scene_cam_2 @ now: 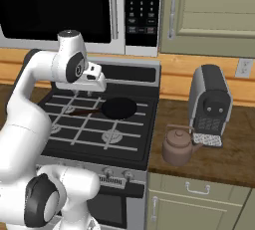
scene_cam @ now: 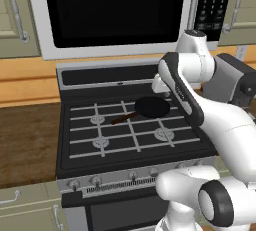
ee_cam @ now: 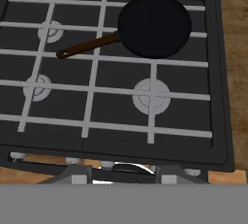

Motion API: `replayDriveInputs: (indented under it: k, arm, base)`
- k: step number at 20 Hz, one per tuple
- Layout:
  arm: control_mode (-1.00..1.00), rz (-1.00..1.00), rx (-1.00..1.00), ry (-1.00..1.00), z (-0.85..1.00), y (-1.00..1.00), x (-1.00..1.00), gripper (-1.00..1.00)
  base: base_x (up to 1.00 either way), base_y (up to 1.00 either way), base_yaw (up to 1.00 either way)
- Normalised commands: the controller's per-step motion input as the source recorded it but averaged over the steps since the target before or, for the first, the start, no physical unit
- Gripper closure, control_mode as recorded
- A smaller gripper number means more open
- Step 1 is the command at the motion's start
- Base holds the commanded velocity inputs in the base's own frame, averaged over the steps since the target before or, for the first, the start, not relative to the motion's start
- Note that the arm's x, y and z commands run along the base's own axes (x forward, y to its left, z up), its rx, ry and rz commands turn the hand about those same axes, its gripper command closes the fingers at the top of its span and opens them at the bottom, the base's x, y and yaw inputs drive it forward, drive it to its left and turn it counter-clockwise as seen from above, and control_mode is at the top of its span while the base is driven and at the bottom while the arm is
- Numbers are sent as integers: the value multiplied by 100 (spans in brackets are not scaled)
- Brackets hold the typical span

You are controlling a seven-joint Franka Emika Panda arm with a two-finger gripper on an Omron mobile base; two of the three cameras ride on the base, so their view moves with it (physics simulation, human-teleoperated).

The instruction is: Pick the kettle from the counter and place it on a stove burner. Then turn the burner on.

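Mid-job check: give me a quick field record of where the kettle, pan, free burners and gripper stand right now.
kettle: upright on the counter right of the stove, in front of the coffee machine, not held
frying pan: on the rear right burner, handle pointing left
front right burner: free
left burners: both free
gripper: above the stove, holding nothing; jaw state unclear
knobs: along the stove's front edge

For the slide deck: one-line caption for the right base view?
Copper kettle waits on the counter beside the stove, frying pan on a rear burner, gripper hovering above the grates.
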Motion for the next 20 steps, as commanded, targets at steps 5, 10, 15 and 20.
replayDriveInputs:
  k: [5,10,15,20]
  arm:
    - [-100,0,0,-9,2,-5,-20,-100]
    - [-100,-3,0,-17,7,-32,-60,-100]
    - [-100,-7,0,-16,5,-78,-55,-100]
    - [-100,-15,0,-6,0,-100,-39,-100]
  base:
    - [0,0,0]
    - [0,0,0]
    - [0,0,0]
    - [0,0,0]
